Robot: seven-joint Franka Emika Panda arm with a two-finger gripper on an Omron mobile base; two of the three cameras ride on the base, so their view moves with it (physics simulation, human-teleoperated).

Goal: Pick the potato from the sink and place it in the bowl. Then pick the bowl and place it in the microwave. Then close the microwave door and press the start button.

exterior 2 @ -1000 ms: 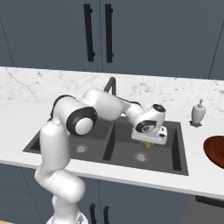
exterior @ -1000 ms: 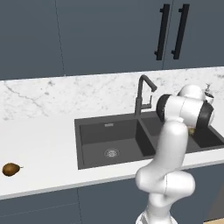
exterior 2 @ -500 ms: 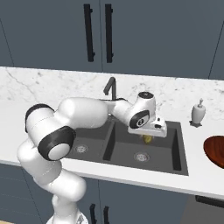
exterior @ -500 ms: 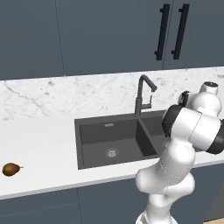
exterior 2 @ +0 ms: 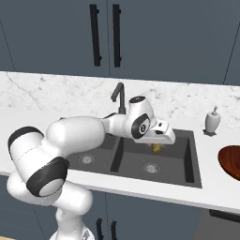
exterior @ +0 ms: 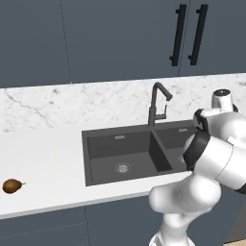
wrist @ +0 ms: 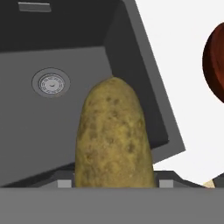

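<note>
Gripping the potato [wrist: 114, 135] between the jaws of the gripper [exterior 2: 157, 146], parted just wide enough to clamp the yellowish-brown lump on both sides, with the finger tips showing on either side of it at the bottom edge of the hand view. Hanging clear above the right basin of the sink [exterior 2: 190, 161], with the potato [exterior 2: 157, 147] peeking out beneath the white hand in the right base view, well off the basin floor. Looking down past the potato in the hand view onto the dark grey basin [wrist: 52, 131] and its round steel drain [wrist: 51, 82], and beyond the basin wall onto the pale counter [wrist: 183, 78]. Showing the glossy reddish-brown bowl [wrist: 215, 61] at the right edge of the hand view, resting on that counter apart from the sink. Sitting likewise at the right edge of the right base view, the bowl [exterior 2: 230, 161] on the counter just beside the sink's right rim, with a small soap dispenser [exterior 2: 212, 121] standing behind it near the marble backsplash. Rising behind the basins, the dark curved faucet [exterior: 157, 103]. Lying far off on the left end of the counter in the left base view, a darker brown pear-shaped fruit [exterior: 12, 185], well apart from the sink [exterior: 122, 153].
</note>
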